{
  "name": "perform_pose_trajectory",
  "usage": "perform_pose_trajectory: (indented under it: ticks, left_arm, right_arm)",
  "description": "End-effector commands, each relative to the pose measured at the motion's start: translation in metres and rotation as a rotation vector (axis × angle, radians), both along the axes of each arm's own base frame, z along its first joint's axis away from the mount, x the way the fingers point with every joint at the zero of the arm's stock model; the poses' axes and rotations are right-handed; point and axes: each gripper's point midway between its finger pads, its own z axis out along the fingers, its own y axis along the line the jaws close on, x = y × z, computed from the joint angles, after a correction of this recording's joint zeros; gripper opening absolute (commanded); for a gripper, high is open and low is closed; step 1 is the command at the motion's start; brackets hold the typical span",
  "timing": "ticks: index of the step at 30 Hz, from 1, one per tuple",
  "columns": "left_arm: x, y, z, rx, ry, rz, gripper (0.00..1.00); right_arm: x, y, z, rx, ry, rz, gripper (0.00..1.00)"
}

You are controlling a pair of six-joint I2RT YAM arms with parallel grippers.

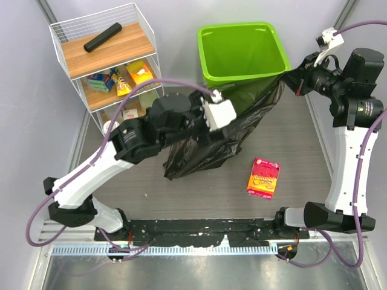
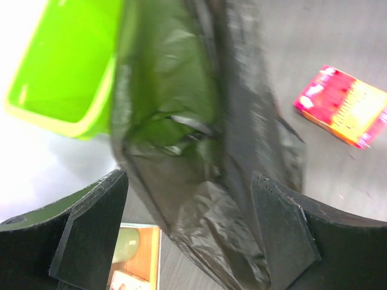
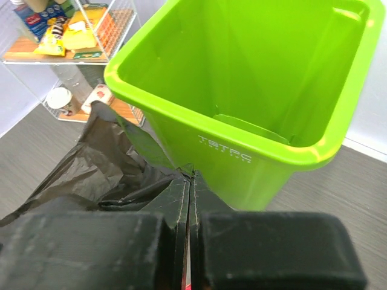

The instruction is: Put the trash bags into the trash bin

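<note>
Right gripper [image 3: 189, 199] fingers filled the foreground of the right wrist view, pressed together with a fold of the trash bag [image 3: 103, 175] pinched in the seam between them. That grip sat just near of the trash bin [image 3: 242, 157], close to its near right corner and below the rolled rim. From this pinch the black film ran left and nearward, most of it hanging in the air in front of the bin. None of the bag was seen inside the bin, which stood upright at the far side, mouth open. Left gripper [image 2: 188, 187] stood at the bag's upper left portion with its fingers [image 2: 91, 229] wide apart; film hung in the gap between them, and no clamping was observed. Contact between the film and the right-hand finger could not be determined. A red packet [image 1: 263, 177] lay flat on the table, near and right of the bag, apart from it. At far left stood a wire shelf rack [image 1: 57, 45], with a rolled black cylinder [image 1: 103, 37] on its top board.
</note>
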Motion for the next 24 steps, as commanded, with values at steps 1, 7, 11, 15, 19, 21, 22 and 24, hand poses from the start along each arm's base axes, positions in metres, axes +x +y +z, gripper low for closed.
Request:
perform_pose_trajectory:
  ticks: [1,7,11,15,19,21,22,24]
  left_arm:
    - [0.064,0.007,0.041,-0.151,-0.087,0.221,0.87]
    - [0.097,-0.006,0.030,-0.123,-0.065,0.195,0.89]
    - [0.108,-0.018,0.019,-0.096,-0.062,0.166,0.90]
    - [0.113,-0.029,0.004,-0.071,-0.026,0.116,0.90]
    - [0.121,-0.032,-0.008,-0.059,0.007,0.097,0.78]
    - [0.120,-0.033,-0.009,-0.066,0.024,0.077,0.68]
    - [0.122,-0.032,-0.012,-0.062,0.035,0.072,0.64]
    - [0.120,-0.030,-0.014,-0.060,0.049,0.058,0.49]
  right_arm:
    - [-0.025,0.015,0.027,-0.001,-0.099,0.092,0.01]
    - [-0.046,0.024,0.036,-0.002,-0.125,0.142,0.01]
    - [-0.058,0.028,0.039,-0.016,-0.137,0.167,0.01]
    - [-0.067,0.033,0.042,-0.014,-0.138,0.193,0.01]
    - [-0.071,0.036,0.043,-0.003,-0.133,0.216,0.02]
    - [-0.073,0.038,0.044,0.001,-0.134,0.228,0.01]
    - [-0.074,0.038,0.045,0.004,-0.134,0.231,0.01]
    - [-0.077,0.040,0.048,0.010,-0.139,0.244,0.01]
